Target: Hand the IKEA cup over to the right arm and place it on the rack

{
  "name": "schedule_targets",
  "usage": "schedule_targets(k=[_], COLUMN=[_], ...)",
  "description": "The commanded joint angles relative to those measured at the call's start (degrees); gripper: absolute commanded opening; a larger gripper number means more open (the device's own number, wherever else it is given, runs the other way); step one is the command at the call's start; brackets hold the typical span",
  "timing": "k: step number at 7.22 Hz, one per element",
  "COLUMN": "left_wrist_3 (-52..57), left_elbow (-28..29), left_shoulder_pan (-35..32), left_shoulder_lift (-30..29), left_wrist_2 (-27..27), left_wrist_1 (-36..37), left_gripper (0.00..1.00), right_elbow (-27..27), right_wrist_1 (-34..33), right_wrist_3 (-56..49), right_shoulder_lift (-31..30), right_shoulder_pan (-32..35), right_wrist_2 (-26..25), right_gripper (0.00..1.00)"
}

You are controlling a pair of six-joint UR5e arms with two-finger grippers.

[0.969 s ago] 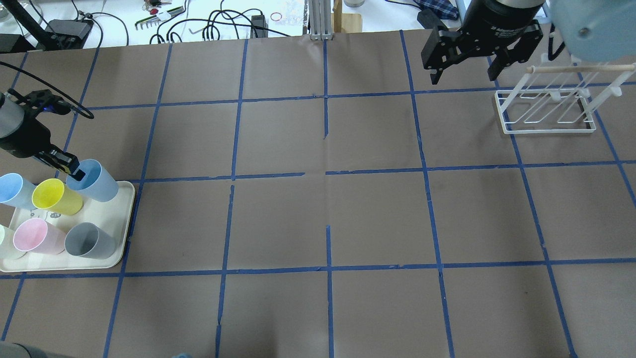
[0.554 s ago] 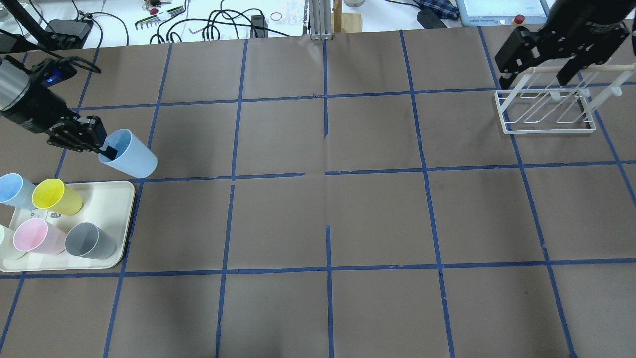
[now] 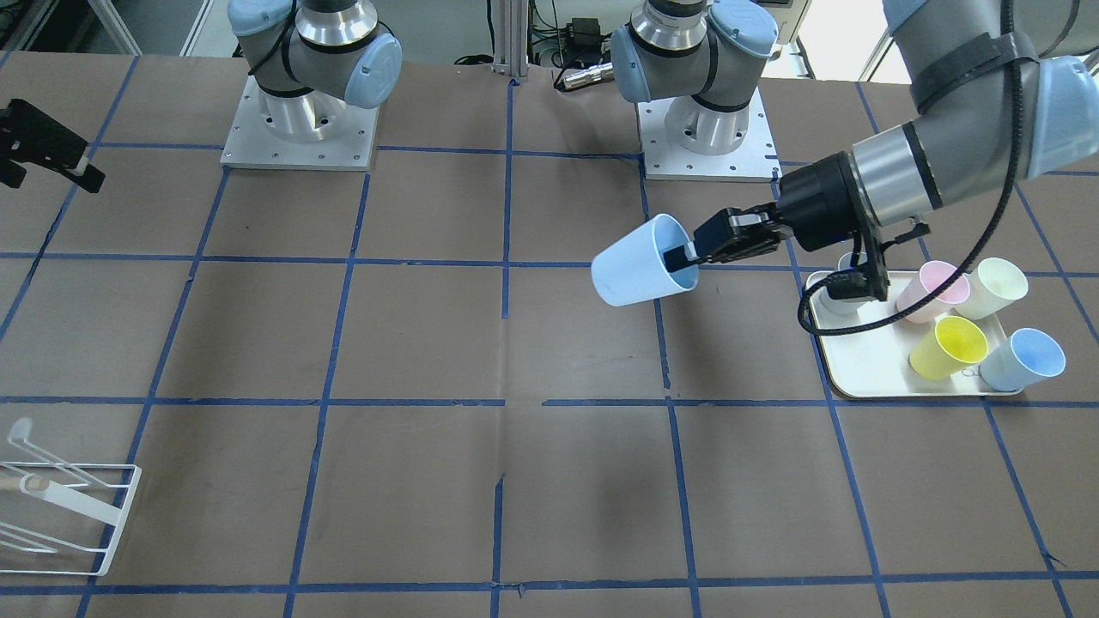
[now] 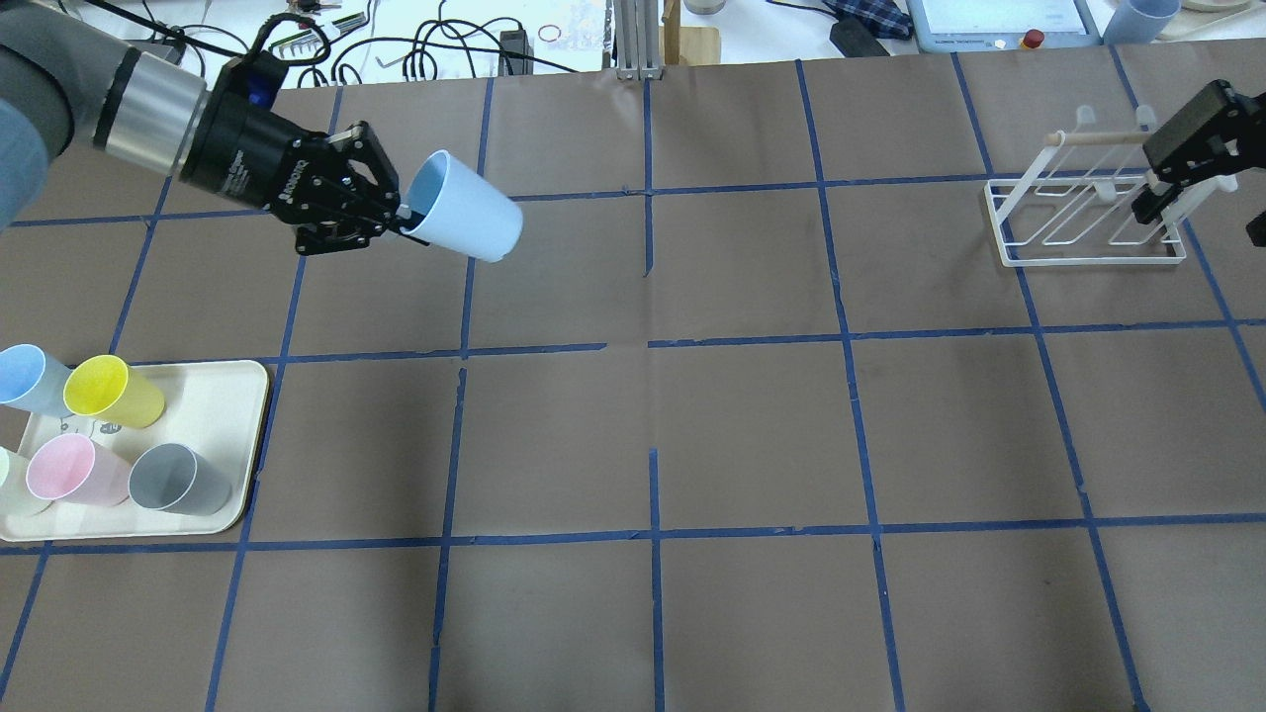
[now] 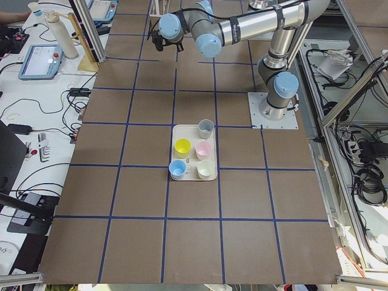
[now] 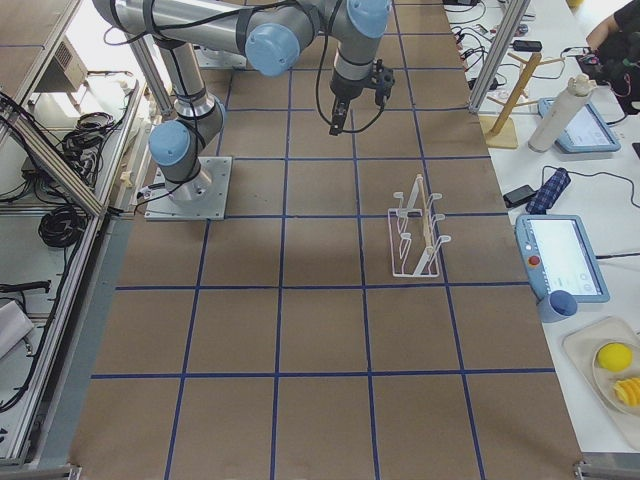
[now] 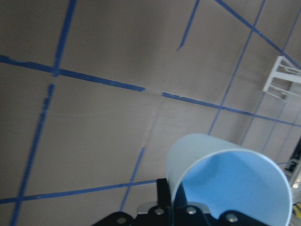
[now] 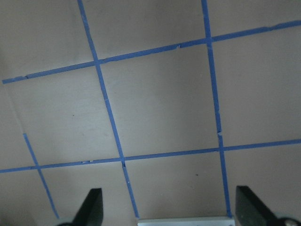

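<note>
My left gripper (image 4: pixel 401 213) is shut on the rim of the pale blue IKEA cup (image 4: pixel 463 220), one finger inside it. It holds the cup tipped on its side, well above the table, base pointing toward the table's middle. The cup also shows in the front view (image 3: pixel 634 275) with the left gripper (image 3: pixel 687 256), and in the left wrist view (image 7: pixel 225 179). My right gripper (image 4: pixel 1197 213) is open and empty at the right edge, beside the white wire rack (image 4: pixel 1088 259). Its fingers stand wide apart in the right wrist view (image 8: pixel 169 212). It also shows in the front view (image 3: pixel 50 176).
The cream tray (image 4: pixel 232 396) at the near left holds a second pale blue cup (image 4: pixel 25 376), a yellow cup (image 4: pixel 109 391), a pink cup (image 4: pixel 64 470), a grey cup (image 4: pixel 178 478) and a cream one. Cables and tools lie beyond the far edge.
My left gripper has lifted the blue cup off the tray, carried it away and toward the table's middle, and tipped it sideways. My right gripper has moved right, past the rack.
</note>
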Motion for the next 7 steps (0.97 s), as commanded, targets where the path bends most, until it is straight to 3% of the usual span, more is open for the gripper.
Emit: schedule_targets(k=[1,2,4,6,7], left_wrist_3=[-6.09,-6.8,-6.37,-6.19,-6.28], left_elbow=[-2.92,-5.81,-9.95,-11.98,-12.69], left_shoulder_pan=[-5.68,-7.7,-10.0,-12.89,-14.56], left_shoulder_lift=[-0.08,0.18,-0.95,-2.27,-2.89], left_wrist_2=[-16.78,-25.04,-37.63,-44.61,-45.16], left_wrist_1=[-0.07,0.45,0.72,3.34,5.53], left_gripper=[0.0,0.0,0.0,0.0,0.0], right_elbow=[0.08,-0.01,0.08,0.26,0.34], right_wrist_1=[6.81,11.79,18.92,33.74,39.2], right_wrist_3=[-0.92,-0.75,-0.75,-0.93,-0.93], right_shoulder_lift=[1.7,3.19,4.08,4.0,4.08], right_shoulder_pan=[-8.95,-11.69,-14.61,-14.62,-14.36], right_wrist_2=[8.23,14.0,15.9,24.05,27.03], right_gripper=[1.0,1.0,1.0,1.0,1.0])
